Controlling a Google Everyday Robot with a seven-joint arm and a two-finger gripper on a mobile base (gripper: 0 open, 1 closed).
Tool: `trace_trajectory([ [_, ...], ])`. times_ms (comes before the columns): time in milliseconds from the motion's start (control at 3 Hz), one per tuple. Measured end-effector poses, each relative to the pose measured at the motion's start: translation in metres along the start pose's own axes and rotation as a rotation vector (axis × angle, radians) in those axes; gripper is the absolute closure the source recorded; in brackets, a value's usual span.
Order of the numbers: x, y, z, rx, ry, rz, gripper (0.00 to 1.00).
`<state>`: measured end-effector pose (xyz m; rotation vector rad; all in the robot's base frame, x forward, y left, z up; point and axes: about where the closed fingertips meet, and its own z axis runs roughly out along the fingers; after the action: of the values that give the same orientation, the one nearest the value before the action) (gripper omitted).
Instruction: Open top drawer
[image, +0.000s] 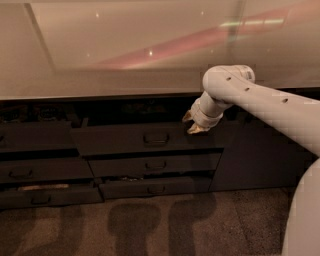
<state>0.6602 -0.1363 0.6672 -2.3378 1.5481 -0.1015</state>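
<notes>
In the camera view, the only one I have, the white jointed robot arm (265, 100) reaches in from the right and bends down under the lip of the pale glossy countertop (125, 45). That puts the gripper with tan tips (192, 123) at the upper right edge of the top drawer (120, 142), the widest dark grey front in the middle bank. The two tips stand apart with a gap between them, so I read the tool as spread. I cannot make out anything clamped in it, though the lower tip sits right at the drawer's top edge. The small black loop handle (156, 138) at the drawer's centre is just left of the gripper and untouched, so I judge the arm is working the edge, not the handle. The front seems to stand a little forward of the shallower dark drawers (156, 165) below, with a dark gap above it, so I take it as partly open. The tall dark cabinet door (255, 155) lies to the right, behind the arm. I can read no brand, label or writing anywhere; the countertop carries only a pink reflected streak.
</notes>
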Motion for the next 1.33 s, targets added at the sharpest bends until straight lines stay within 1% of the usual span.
trace_trajectory([
  [667,-0.002,0.001,-0.001,-0.001,-0.001,-0.001,1.00],
  [1000,-0.009,0.016,0.001,0.009,-0.018,-0.004,1.00],
  [1333,-0.010,0.014,-0.005,0.009,-0.018,-0.004,1.00],
])
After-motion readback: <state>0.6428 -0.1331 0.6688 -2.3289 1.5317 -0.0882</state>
